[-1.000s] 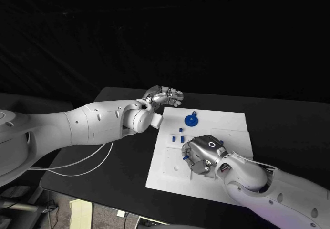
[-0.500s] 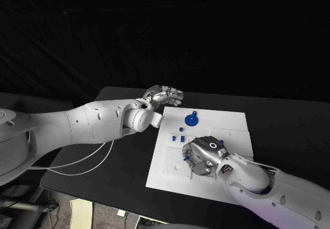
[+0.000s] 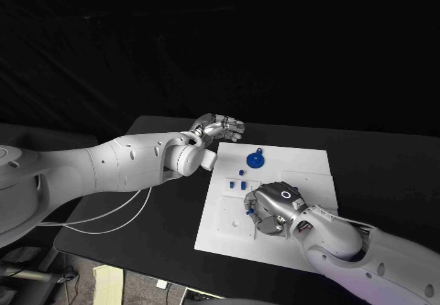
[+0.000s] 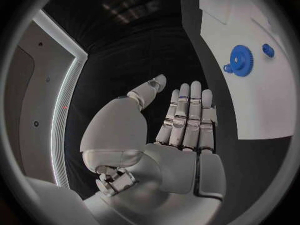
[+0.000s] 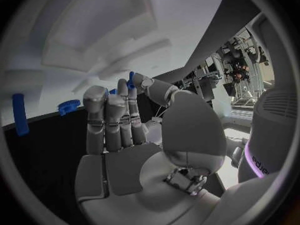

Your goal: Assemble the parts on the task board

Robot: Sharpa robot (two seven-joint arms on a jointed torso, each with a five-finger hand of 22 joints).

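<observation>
The white task board (image 3: 295,162) lies in the middle of the table. A blue gear (image 3: 255,159) sits near its far edge, and the left wrist view also catches the gear (image 4: 240,60) on the board (image 4: 262,102). Small blue pegs (image 3: 236,185) stand by the board's left side. My right hand (image 3: 273,207) hovers palm down over the board's middle, fingers curled. In the right wrist view, this hand (image 5: 122,117) pinches a small blue part (image 5: 131,80) between thumb and fingertip. My left hand (image 3: 219,129) floats off the board's far left corner, with fingers (image 4: 187,115) straight and holding nothing.
The black table (image 3: 385,165) extends around the board on all sides. My left forearm (image 3: 137,162) crosses the table's left side near the board's edge. A blue bar (image 5: 20,114) and the gear (image 5: 70,106) stand beyond my right hand's fingers.
My right hand has eased slightly toward the board's near edge. The left hand and the parts on the board have stayed put.
</observation>
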